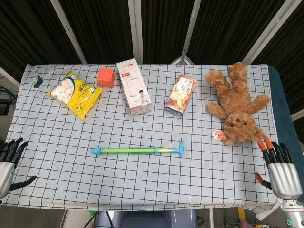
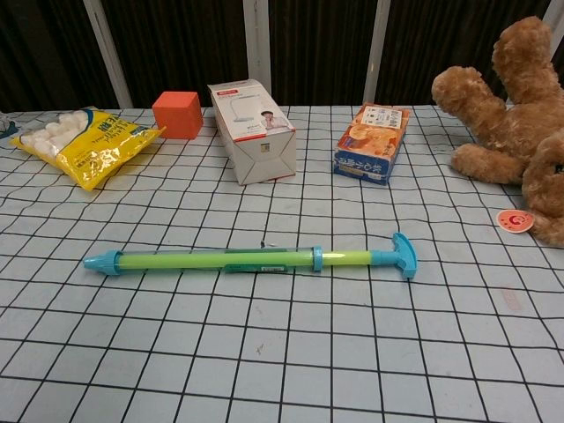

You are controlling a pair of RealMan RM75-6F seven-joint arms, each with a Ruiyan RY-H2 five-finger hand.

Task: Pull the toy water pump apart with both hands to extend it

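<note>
The toy water pump [image 1: 137, 151] [image 2: 251, 259] lies flat near the middle of the checked table, a green tube with a blue nozzle at its left end and a blue T-handle [image 1: 181, 148] [image 2: 401, 254] at its right end. My left hand [image 1: 9, 161] hangs at the table's front left corner, fingers spread, holding nothing, far from the pump. At the front right corner my right hand [image 1: 280, 168] also has its fingers apart and empty. Neither hand shows in the chest view.
Along the back stand a yellow snack bag [image 1: 76, 94], an orange cube [image 1: 106, 78], a white box [image 1: 134, 87] and an orange carton [image 1: 181, 95]. A brown teddy bear [image 1: 237, 102] lies at the right with a small round tag [image 1: 218, 135] beside it.
</note>
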